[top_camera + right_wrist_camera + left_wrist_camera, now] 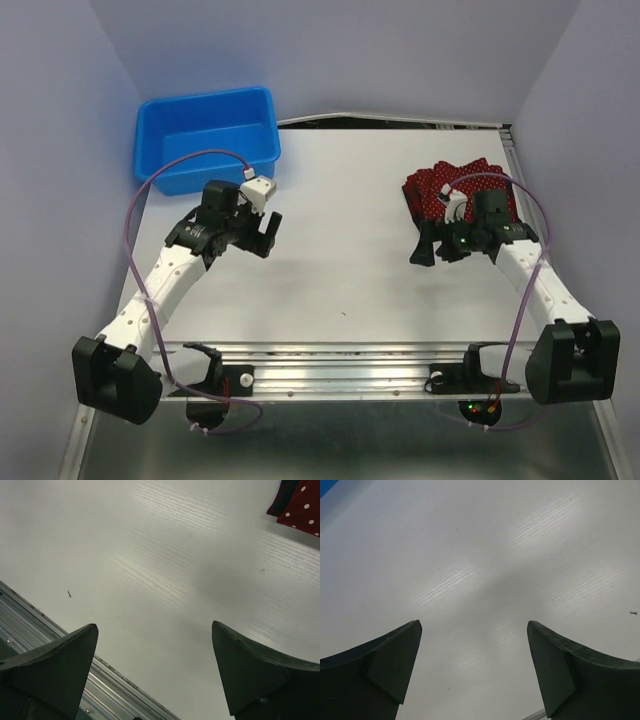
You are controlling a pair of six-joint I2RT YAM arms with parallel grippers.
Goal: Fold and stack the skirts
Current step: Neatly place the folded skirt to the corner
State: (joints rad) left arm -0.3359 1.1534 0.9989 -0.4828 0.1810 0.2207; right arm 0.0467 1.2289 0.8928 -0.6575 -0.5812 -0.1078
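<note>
Heaped skirts (pixel 440 186), folding unclear
Your right gripper (pixel 432 250) gapes empty beside the skirts; left gripper (pixel 262 234), equally wide, well apart.

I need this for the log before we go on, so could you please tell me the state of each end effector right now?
Left end effector: open, holding nothing.
Right end effector: open, holding nothing.

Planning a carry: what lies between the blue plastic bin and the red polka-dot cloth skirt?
Nothing: the top view shows bare white tabletop from the blue plastic bin to the red polka-dot cloth skirt.
</note>
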